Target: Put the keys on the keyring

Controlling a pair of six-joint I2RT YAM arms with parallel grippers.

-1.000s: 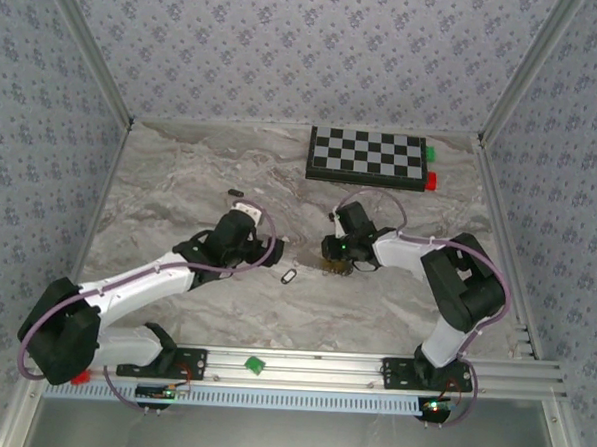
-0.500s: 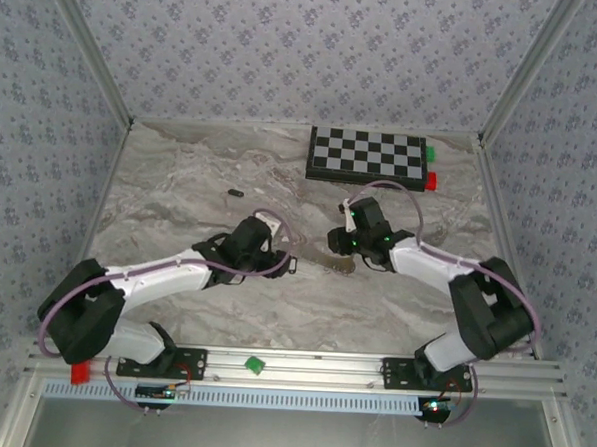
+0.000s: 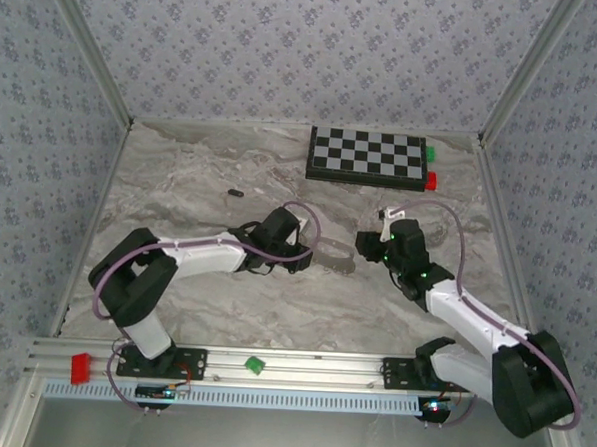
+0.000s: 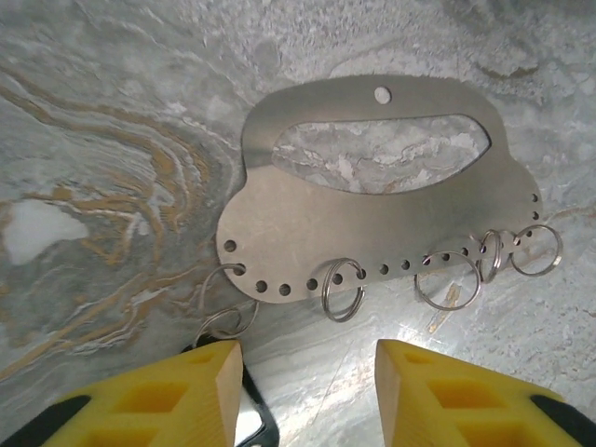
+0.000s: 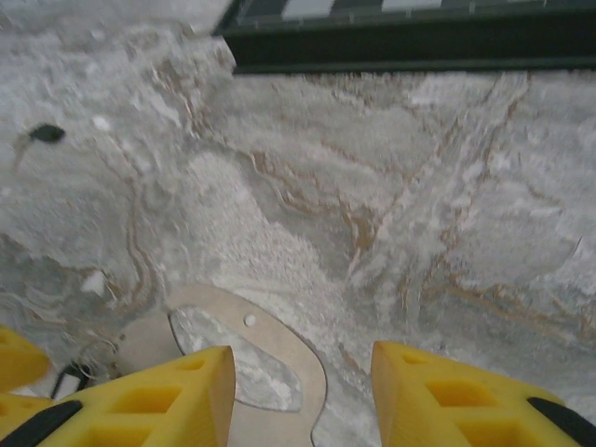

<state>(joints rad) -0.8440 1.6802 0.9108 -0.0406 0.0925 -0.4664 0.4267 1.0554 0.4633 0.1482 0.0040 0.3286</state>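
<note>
Along the holed edge of a flat metal plate (image 4: 307, 219), the keyrings (image 4: 342, 289) hang in a row, and that edge runs crosswise to the reach of the left gripper (image 4: 307, 356) just short of it. A dark-headed piece (image 4: 253, 421) (probably a key, though mostly hidden) lies on the table (image 4: 112, 112), below the leftmost ring (image 4: 226, 315) and against the inner side of one yellow finger (image 4: 177, 391). The left gripper's jaws stand partly apart, with no grip that can be made out. The right gripper (image 5: 303, 358) hangs off to the right of the plate, also part open and empty. The left arm looks nearer the rings. Another small dark piece (image 3: 235, 192) lies well apart.
</note>
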